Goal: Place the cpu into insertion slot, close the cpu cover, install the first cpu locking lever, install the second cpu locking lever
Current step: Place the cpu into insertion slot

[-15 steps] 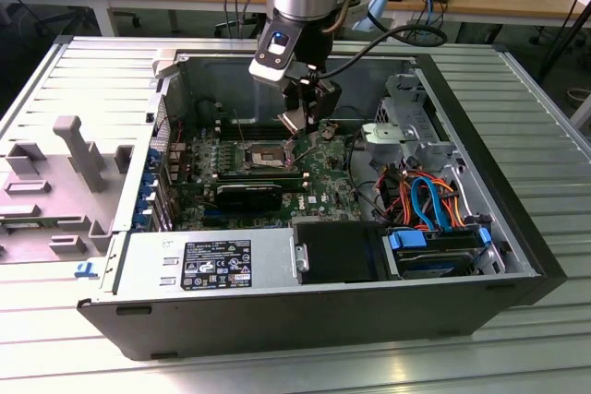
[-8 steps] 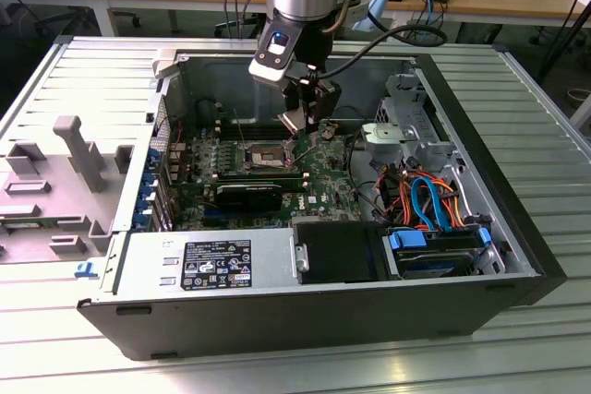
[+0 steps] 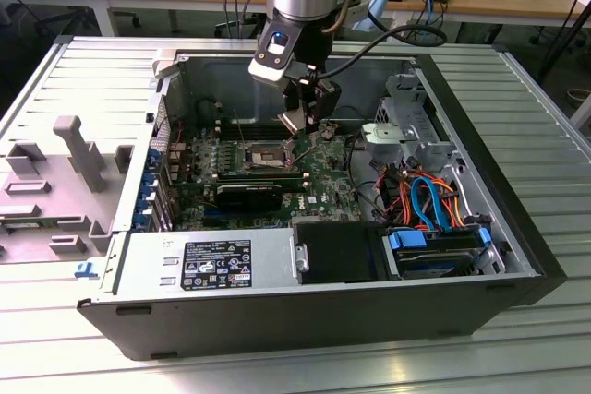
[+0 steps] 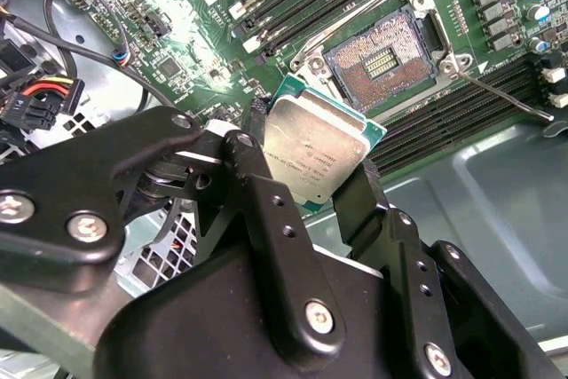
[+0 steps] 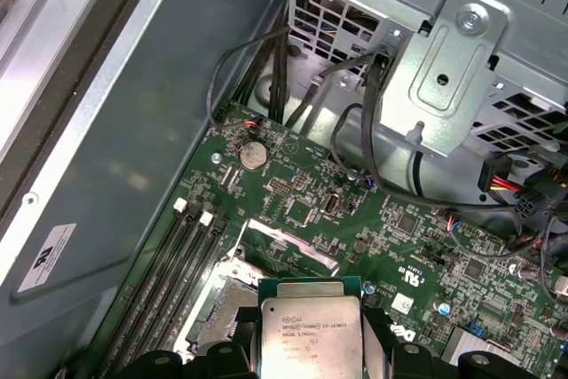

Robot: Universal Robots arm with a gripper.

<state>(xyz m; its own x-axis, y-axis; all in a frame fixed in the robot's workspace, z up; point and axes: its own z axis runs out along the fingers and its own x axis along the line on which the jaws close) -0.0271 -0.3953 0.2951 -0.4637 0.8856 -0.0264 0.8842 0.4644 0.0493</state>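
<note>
gripper [image 4: 309, 166]: clamped on the cpu [image 4: 315, 150] at two opposite edges;
cpu: held in the air just beside the insertion slot [image 4: 382, 59], not touching it;
insertion slot: uncovered, dark centre exposed

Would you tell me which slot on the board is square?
The silver-rimmed insertion slot, near the gripped cpu; the memory slots are long and narrow.
</note>
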